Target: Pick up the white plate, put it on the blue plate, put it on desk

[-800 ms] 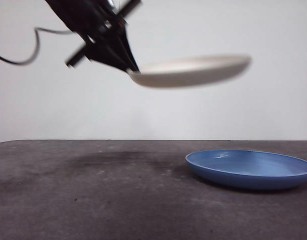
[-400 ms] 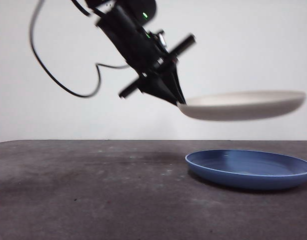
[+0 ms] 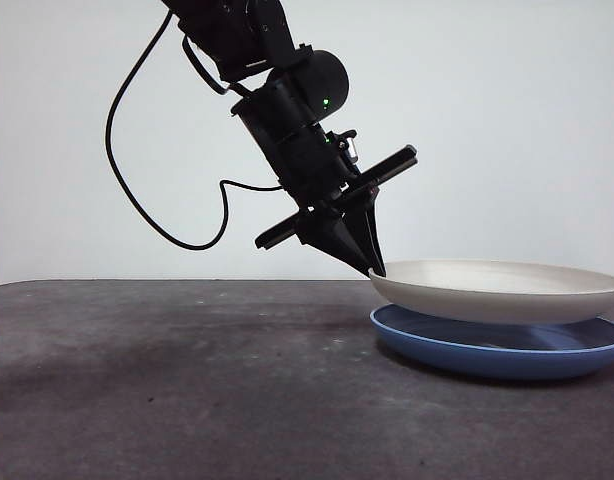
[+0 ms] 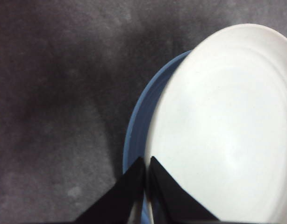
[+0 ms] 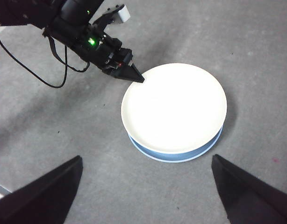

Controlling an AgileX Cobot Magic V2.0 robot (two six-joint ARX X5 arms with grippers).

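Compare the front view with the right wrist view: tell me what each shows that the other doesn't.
Front only: the side-on thin gap between the white plate and the blue plate beneath, and the back wall.

Right wrist only: a top-down look, the white plate sitting slightly off-centre over the blue one, and the right gripper open, held apart from the plates.

Both: the left gripper pinching the white plate's rim, above the desk.

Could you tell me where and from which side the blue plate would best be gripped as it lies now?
Grip the blue plate by its thin rim, on the crescent showing beyond the white plate, coming in low from the side. The white plate, pinched by the left end effector, covers its middle, so a grasp from above looks blocked.
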